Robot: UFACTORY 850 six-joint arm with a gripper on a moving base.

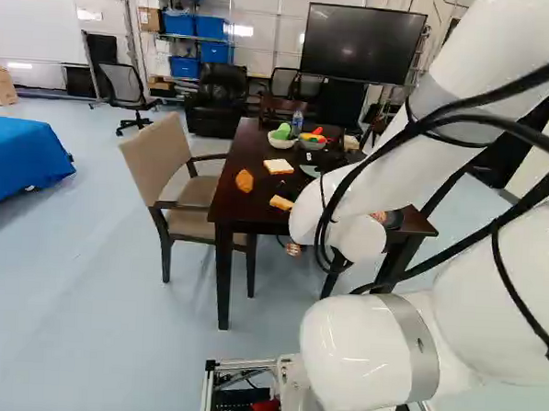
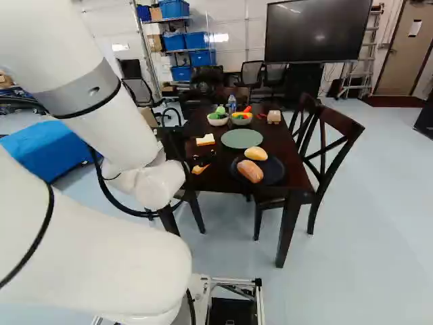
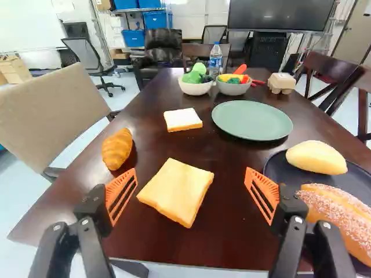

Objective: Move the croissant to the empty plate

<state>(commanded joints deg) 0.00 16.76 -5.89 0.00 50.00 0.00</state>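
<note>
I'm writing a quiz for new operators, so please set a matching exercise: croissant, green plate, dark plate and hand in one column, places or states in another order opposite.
Column one:
1. Croissant
2. Green plate
3. Dark plate
4. Hand

Column two:
A. Open, its two fingers apart
B. Bearing two pieces of bread
C. On the bare tabletop, by the tan chair
D. No food on it

Right pairs: 1-C, 2-D, 3-B, 4-A

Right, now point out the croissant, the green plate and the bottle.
Croissant [image 3: 117, 150]: wrist view, on the middle of its crust.
Green plate [image 3: 252, 120]: wrist view, on its bare middle.
Bottle [image 3: 215, 61]: wrist view, on its side, below the cap.
</note>
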